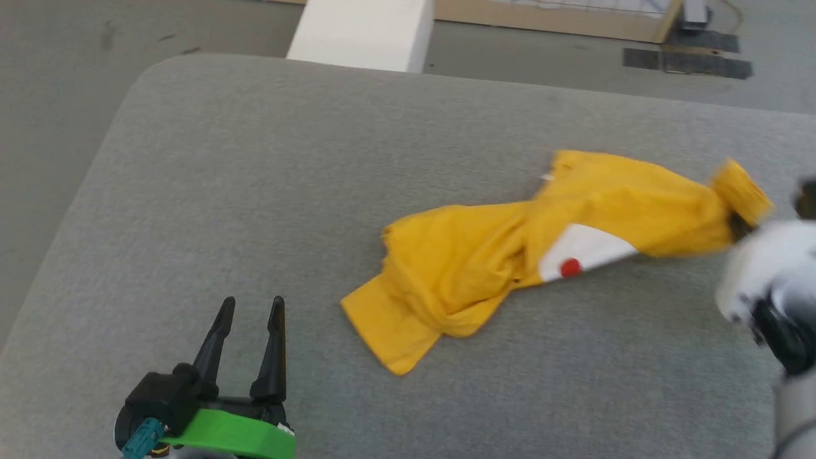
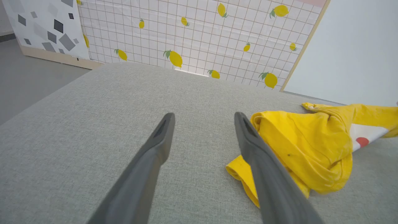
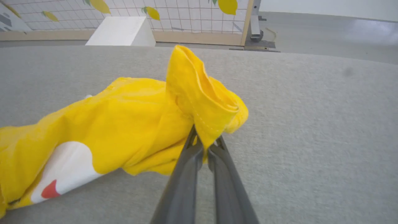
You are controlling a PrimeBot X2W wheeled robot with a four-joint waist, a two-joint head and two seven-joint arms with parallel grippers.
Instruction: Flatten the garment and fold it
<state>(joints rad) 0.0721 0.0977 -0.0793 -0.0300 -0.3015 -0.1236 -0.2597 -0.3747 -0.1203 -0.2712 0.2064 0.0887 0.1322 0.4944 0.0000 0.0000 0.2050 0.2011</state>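
1. The garment [image 1: 484,255] is lying bunched and twisted on the grey padded surface [image 1: 255,159], stretching across the surface's right half, one loose flap pointing towards the surface's near edge
2. White oval [image 1: 583,245] with red dot [image 1: 570,268] is showing on the garment's near side, facing the surface's near edge
3. Right gripper [image 3: 205,144] is sitting at the surface's right side; jaws are pressed together on a hemmed fold [image 3: 202,90] at the garment's right end, and the fold is standing up above the fingertips, off the surface
4. In the head view that arm is reading as a pale blur
5. Left gripper [image 1: 253,301] is hovering over the surface's near-left part, jaws spread wide with nothing between them, well apart from the cloth
6. White block [image 1: 363,29] is standing on the floor just beyond the surface's far edge
7. Lemon-print screen [image 2: 199,37] is standing behind the surface's far edge
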